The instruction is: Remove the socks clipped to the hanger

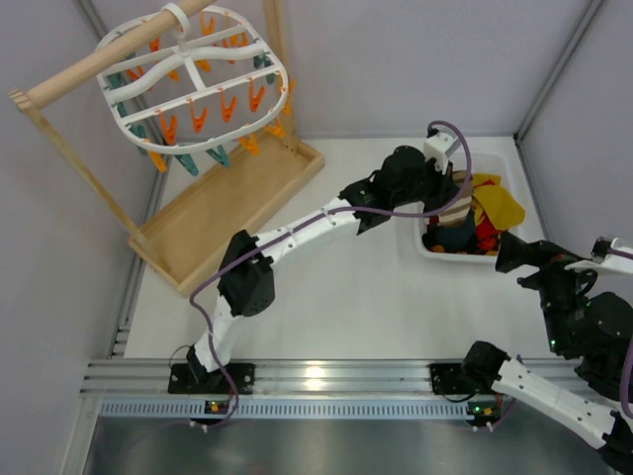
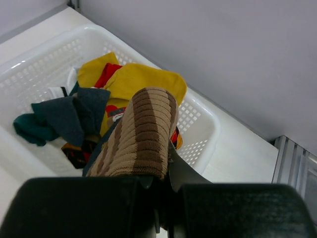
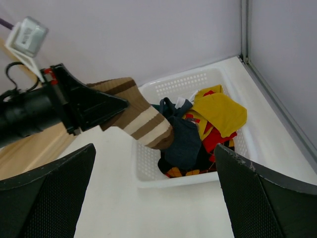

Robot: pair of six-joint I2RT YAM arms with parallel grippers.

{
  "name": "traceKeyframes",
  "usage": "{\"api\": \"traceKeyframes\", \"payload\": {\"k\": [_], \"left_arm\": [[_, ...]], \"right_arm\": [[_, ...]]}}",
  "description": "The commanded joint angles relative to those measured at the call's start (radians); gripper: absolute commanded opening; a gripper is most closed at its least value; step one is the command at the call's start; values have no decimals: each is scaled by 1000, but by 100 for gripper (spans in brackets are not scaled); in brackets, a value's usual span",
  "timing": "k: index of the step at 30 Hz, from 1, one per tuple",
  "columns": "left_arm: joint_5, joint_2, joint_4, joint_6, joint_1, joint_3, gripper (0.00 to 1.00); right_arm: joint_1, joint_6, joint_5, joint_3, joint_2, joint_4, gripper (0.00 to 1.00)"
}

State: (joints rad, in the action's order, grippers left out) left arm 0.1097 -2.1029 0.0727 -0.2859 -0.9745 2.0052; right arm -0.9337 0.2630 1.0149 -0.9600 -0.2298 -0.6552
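Now the left end effector (image 3: 119,105) is closed on one striped sock (image 3: 146,124), just above the one white basket (image 3: 183,82) where the other socks (image 3: 218,111) lie heaped. The right end effector (image 3: 153,193) stands wide open nearby. One hanger (image 1: 188,99) hangs far left.

Bright even light, soft shadows, left end effector (image 2: 161,177) blurred

Place: robot lab — enclosed test cell
Walls: plain grey panels (image 1: 396,59), metal corner posts (image 1: 557,71)
Base: aluminium rail (image 1: 326,376) — arm bases (image 1: 210,377) bolted on
Surface: white table (image 1: 346,297)
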Motion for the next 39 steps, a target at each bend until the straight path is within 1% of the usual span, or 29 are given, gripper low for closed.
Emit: {"api": "traceKeyframes", "payload": {"k": [1,2,5,6,7,11,13,14,17,18,19,20,22,24,26,27,29,31,33,35,36,39], "left_arm": [[135,-121,21,-9,7,144,1],[212,-194,28,-10,7,221,1],[275,-313,42,-35,8,338,6],[307,-337,42,-33,10,358,9],[312,-359,39,-35,8,374,13],[331,-453,39,-22,7,446,16],[326,-482,39,-32,7,469,20],[327,-489,39,-35,8,474,23],[312,-493,42,-55,13,463,30],[303,-490,51,-56,13,457,36],[291,-473,56,-58,13,439,37],[260,-464,62,-58,14,426,41],[193,-434,87,-58,14,414,43],[145,-401,134,-61,13,411,53],[76,-373,160,-67,14,392,59],[50,-364,191,-73,13,379,65],[19,-332,208,-75,11,357,69],[10,-312,239,-78,11,339,73],[10,-301,260,-82,11,339,74],[22,-281,286,-82,10,337,77],[47,-275,295,-81,10,334,81],[82,-256,326,-78,10,336,86]], "right_arm": [[4,-5,14,0,7,-21,100],[4,-7,14,1,4,-18,100],[4,-8,13,10,-2,-18,99],[4,-8,14,12,-5,-17,99],[4,-8,11,15,-5,-17,99],[3,-8,4,33,0,-6,99],[3,-5,-1,40,-2,-3,99],[3,-4,-2,46,0,-1,99],[3,-7,-3,53,1,5,100],[3,-8,-4,53,0,6,100],[3,-7,-6,53,-2,8,99],[3,-8,-7,52,-2,8,99],[3,-8,-10,53,-2,8,99],[3,-7,-12,55,0,8,99],[3,-5,-12,56,3,8,99],[3,-5,-13,56,3,8,100],[3,-2,-18,56,9,9,99],[3,-2,-21,55,10,11,100],[3,-5,-22,55,12,12,99],[3,-8,-22,58,9,14,99],[3,-11,-22,60,9,15,99],[3,-10,-24,56,10,15,100]]}}
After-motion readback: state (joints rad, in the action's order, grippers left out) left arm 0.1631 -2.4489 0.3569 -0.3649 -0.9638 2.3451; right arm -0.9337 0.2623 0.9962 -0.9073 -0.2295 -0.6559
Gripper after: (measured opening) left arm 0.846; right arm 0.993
